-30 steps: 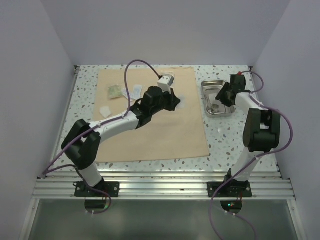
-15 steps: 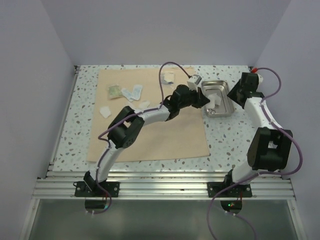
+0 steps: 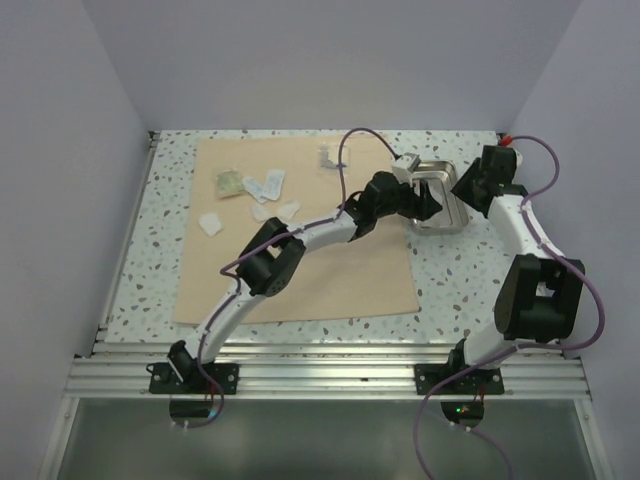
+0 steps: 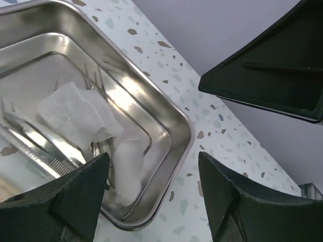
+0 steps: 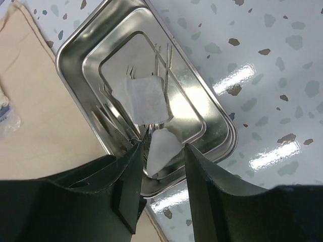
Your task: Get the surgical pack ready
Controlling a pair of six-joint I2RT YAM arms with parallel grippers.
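The tan wrap sheet point(image 3: 300, 250) lies flat on the table's left and middle. To its right stands the steel tray point(image 3: 441, 167) point(image 4: 171, 113) point(image 5: 75, 45). It holds thin metal instruments point(image 4: 35, 143) point(image 5: 164, 65) and two white gauze pieces point(image 4: 75, 113) point(image 4: 128, 169) point(image 5: 146, 98). My left gripper point(image 3: 425, 198) point(image 4: 154, 196) hangs open over the tray's near corner with nothing between its fingers. My right gripper point(image 3: 468, 188) point(image 5: 166, 174) hovers open over the tray's right side, also holding nothing.
Several small gauze packets point(image 3: 248, 185) lie on the wrap sheet's far left part, and one point(image 3: 329, 157) lies near its far edge. Purple-grey walls enclose the speckled table point(image 3: 470, 270). My left arm stretches across the sheet toward the tray.
My left arm swung right from the wrap sheet to the tray with a white gauze piece, then opened and let it go in the tray. My right gripper drew back to the tray's right.
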